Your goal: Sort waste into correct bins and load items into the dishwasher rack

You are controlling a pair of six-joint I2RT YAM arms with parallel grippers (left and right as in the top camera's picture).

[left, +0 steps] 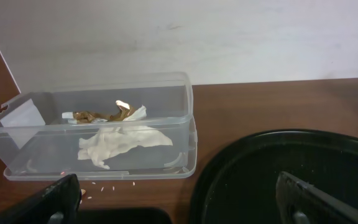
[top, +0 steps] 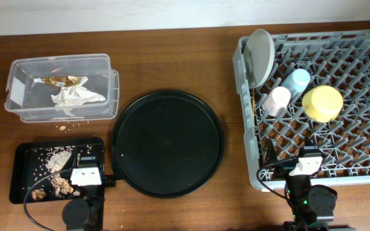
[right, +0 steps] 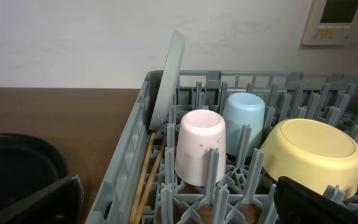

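The grey dishwasher rack (top: 365, 77) holds a grey plate (top: 260, 56) on edge, a pink cup (top: 277, 101), a light-blue cup (top: 296, 81), a yellow bowl (top: 322, 103) upside down and chopsticks (right: 149, 171) along its left wall. The clear tub (top: 27, 67) holds white tissue (top: 74, 97) and a gold-brown wrapper (top: 60, 80). The small black tray (top: 26, 163) holds food scraps (top: 60, 183) and rice grains. My left gripper (left: 179, 202) is open and empty by the tray. My right gripper (right: 179, 199) is open and empty at the rack's front edge.
A large round black tray (top: 167, 142) lies between the bins and the rack. A few stray grains (left: 107, 186) lie on the wooden table in front of the tub. A wall stands behind the table.
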